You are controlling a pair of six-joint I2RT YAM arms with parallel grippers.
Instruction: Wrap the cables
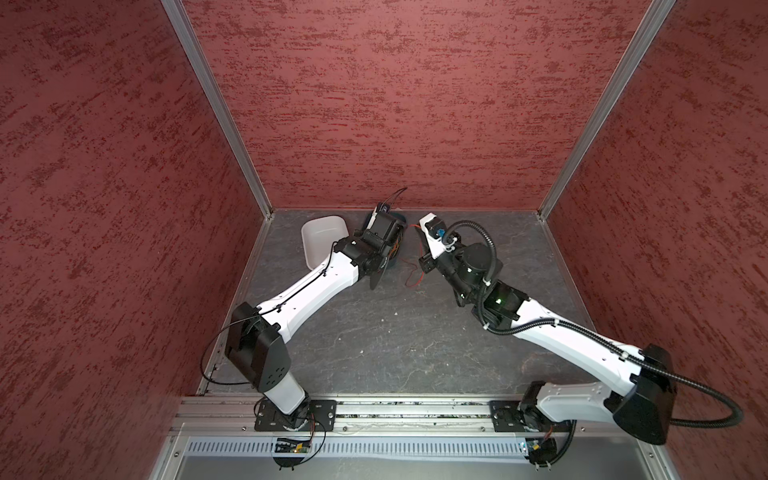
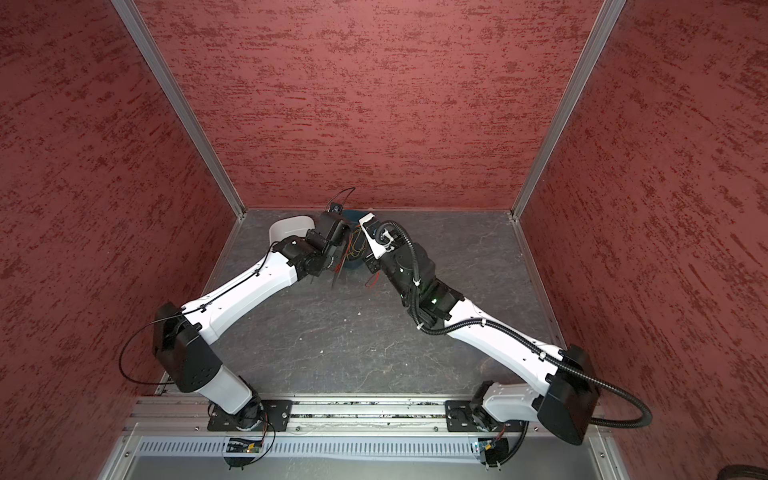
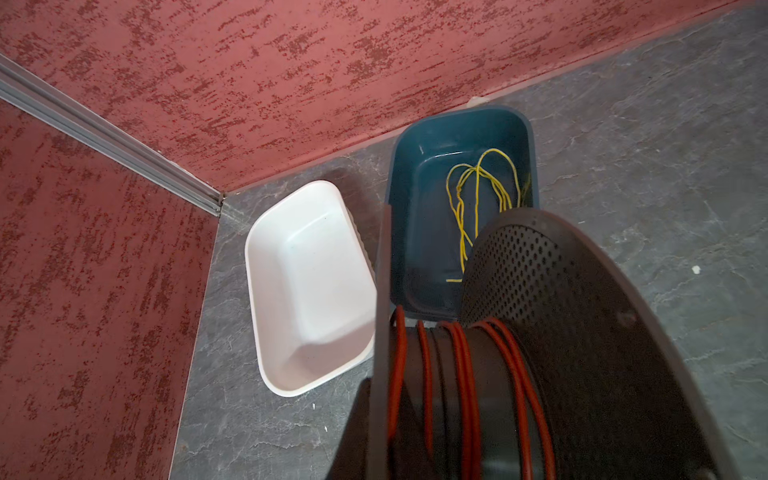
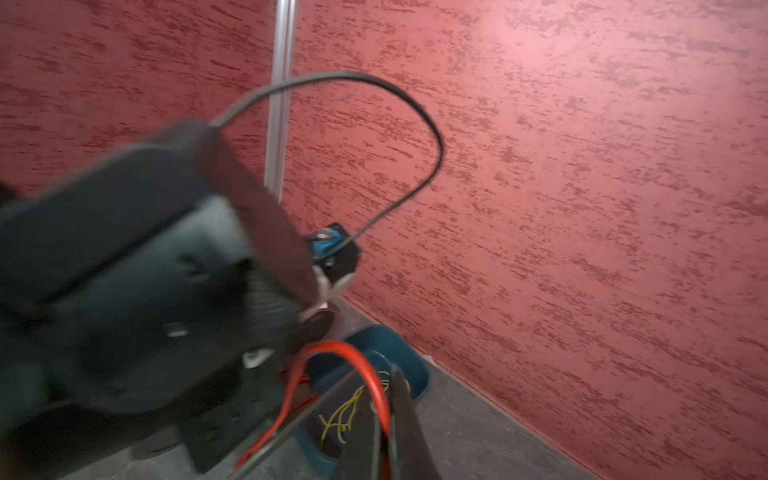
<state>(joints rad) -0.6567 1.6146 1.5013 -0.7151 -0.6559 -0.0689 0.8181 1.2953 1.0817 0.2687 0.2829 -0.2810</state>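
left claw [image 1: 386, 259]: clenched on the spool [image 3: 582, 332], fingers hidden behind its flanges; raised off the tabletop [image 1: 395, 332] at the near end of the blue bin [image 3: 411, 216].
right claw [image 4: 385, 409]: pinched shut on the cables [image 3: 465, 374], with one red strand caught between the fingertips [image 4: 405, 411]; raised just beside the spool, close to the left claw, towards the far edge of the tabletop.
cables: wound in several spaced turns round the spool's dark core, then arching across from there into the right claw; a loose red tail hanging down to the tabletop between the two claws in both top views.
spool: dark, with two wide flanges, one of them perforated; standing nearly on edge in both top views, off the tabletop.
blue bin: at the far edge of the tabletop, left of the middle; near end hidden behind the spool in the left wrist view.
yellow wires [image 3: 478, 187]: a loose tangle lying inside the blue bin, apart from the cables.
white bin [image 3: 311, 291]: in the far left corner of the tabletop, set at an angle, just beside the blue bin; touching or not, cannot tell.
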